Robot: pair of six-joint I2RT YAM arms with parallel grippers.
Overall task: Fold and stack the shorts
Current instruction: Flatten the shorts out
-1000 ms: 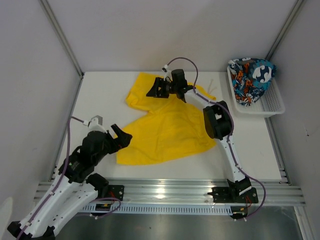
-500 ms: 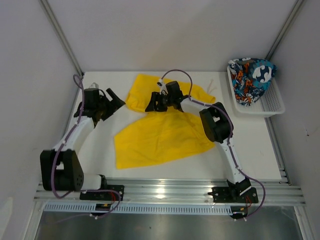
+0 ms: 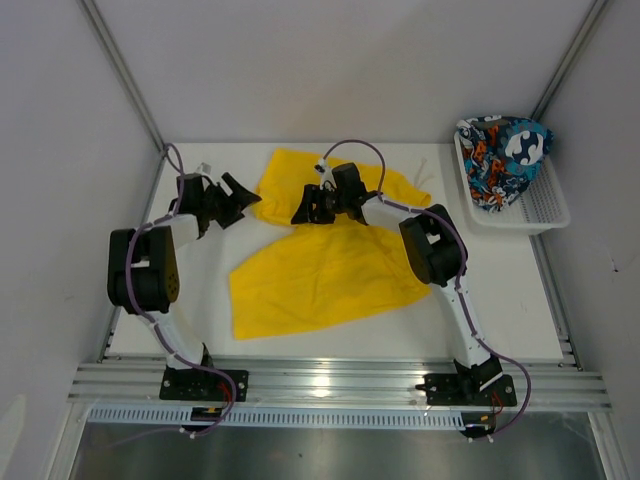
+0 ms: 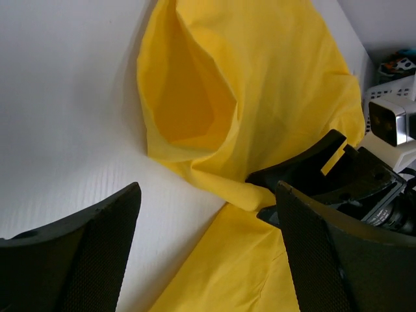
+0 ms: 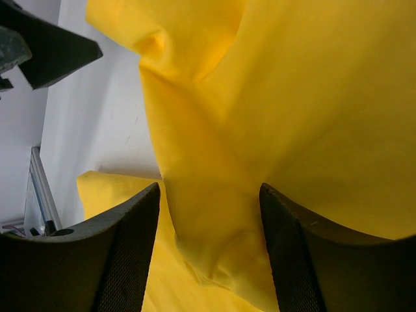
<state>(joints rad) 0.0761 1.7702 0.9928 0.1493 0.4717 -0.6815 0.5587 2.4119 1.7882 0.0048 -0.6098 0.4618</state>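
Jaws of the left tool (image 3: 238, 198) stand wide apart with nothing between them, low over the bare surface (image 3: 195, 290), just beside the far-left edge of the yellow shorts (image 3: 320, 270). In its wrist view an open leg hem gapes ahead, and past it the right tool (image 3: 306, 206) sits in the path. The right tool's jaws are partly open, straddling a raised fold of the yellow cloth; whether the pads press it cannot be told. The yellow shorts lie spread and rumpled mid-surface. Well apart, at the far right corner, the printed shorts (image 3: 502, 158) are heaped in a white mesh basket (image 3: 545, 215).
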